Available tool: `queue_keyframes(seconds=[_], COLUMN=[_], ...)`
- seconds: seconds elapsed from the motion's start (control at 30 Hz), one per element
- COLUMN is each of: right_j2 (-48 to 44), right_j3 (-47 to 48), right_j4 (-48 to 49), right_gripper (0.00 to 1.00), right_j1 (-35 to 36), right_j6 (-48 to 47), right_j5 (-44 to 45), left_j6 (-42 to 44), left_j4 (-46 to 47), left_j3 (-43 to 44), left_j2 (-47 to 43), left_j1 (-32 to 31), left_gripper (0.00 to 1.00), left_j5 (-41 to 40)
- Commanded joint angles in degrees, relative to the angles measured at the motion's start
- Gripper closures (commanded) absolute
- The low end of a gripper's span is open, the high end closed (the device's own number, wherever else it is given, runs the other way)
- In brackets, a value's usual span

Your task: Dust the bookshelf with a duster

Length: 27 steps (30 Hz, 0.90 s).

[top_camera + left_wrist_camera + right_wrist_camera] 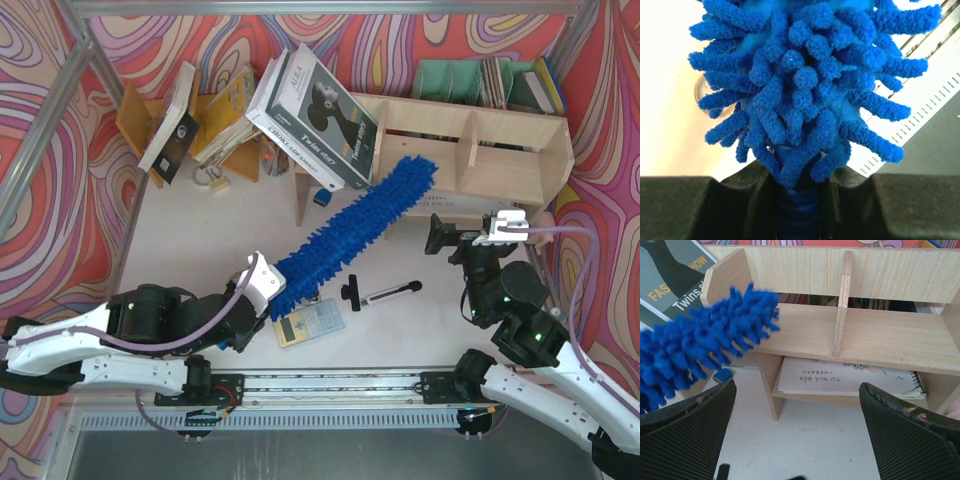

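White tabletop (230, 215), swirl-patterned walls (60, 150). The left pincer (266, 293) is clamped on the handle of the duster (360, 215), whose blue head slants up and away from it onto the left end of the bookshelf (500, 160). The right pincer (470, 235) gapes wide and empty, facing the bookshelf just ahead.

top: overhead, far | left wrist: near | right: faces bookshelf (880, 335) (duster (690, 350) shared)

A: Where is the duster (352, 222)?
B: Slanting toward two o'clock, tip over the bookshelf (500, 165) at its left end.
A: The rod (385, 293)?
B: On the table (200, 235), three o'clock of the duster's near end.
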Motion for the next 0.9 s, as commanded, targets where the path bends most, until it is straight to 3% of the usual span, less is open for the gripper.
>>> queue_keyframes(seconds=[0.0, 0.3, 0.43, 0.63, 0.87], right_j2=[0.3, -1.0, -1.0, -1.0, -0.7], right_j3=[0.9, 0.6, 0.6, 0.7, 0.8], right_j4=[0.3, 0.9, 0.8, 0.7, 0.7], right_gripper=[0.01, 0.01, 0.01, 0.01, 0.01], right_j1=[0.0, 0.0, 0.0, 0.0, 0.0], right_j6=[0.1, 0.2, 0.3, 0.3, 0.2], right_j5=[1.0, 0.9, 0.7, 0.5, 0.4], left_j6=[9.3, 22.5, 24.8, 22.3, 20.2], left_j4=[10.0, 17.7, 22.2, 22.4, 23.1], left_j3=[4.6, 13.0, 13.5, 10.5, 5.1], left_j2=[1.3, 9.1, 10.9, 10.7, 11.7], left_j1=[-0.3, -0.1, 3.0, 13.3, 17.3], left_gripper=[1.0, 1.0, 1.0, 1.0, 1.0], left_j5=[-6.9, -28.7, -31.4, -30.9, -28.0])
